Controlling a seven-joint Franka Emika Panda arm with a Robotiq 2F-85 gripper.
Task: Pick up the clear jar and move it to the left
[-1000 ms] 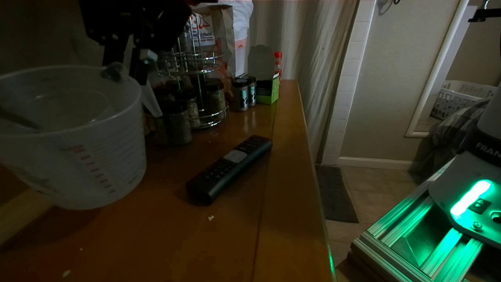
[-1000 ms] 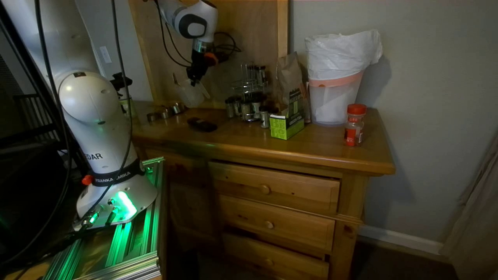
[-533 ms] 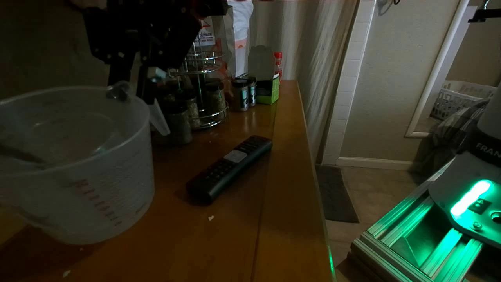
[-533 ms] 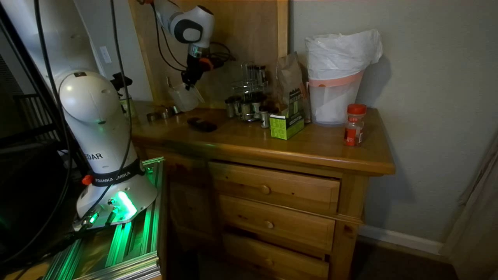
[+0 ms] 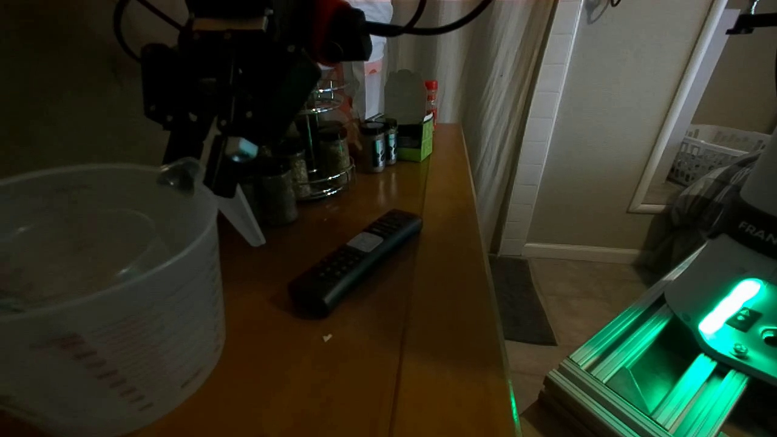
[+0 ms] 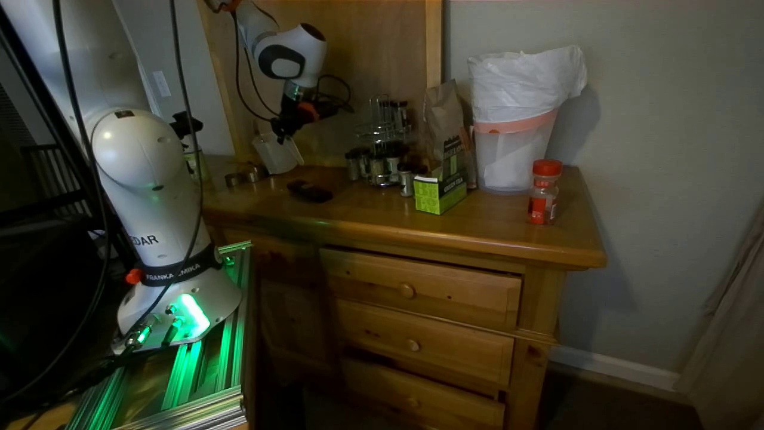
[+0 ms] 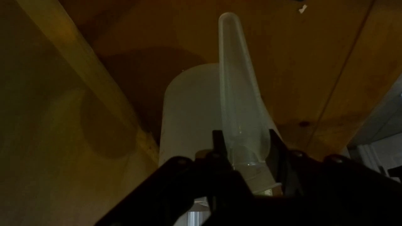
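Well, at left in an exterior view we see the clear jar (image 5: 121, 315), cloudy and translucent, reddish graduation marks (image 5: 109, 373) down its side, over the wooden dresser top (image 5: 340, 376); whether they touch we cannot tell. Next, the gripper (image 5: 198, 175) pinches the jar's tapering handle (image 5: 241, 217). Rightward lies a black remote (image 5: 349, 267).

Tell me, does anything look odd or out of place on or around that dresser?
Two small things: a pale scrap lies loose on the dresser top near the remote control, like litter, and the lowest visible drawer has a dark gap above it, perhaps not fully shut. I see no spill.
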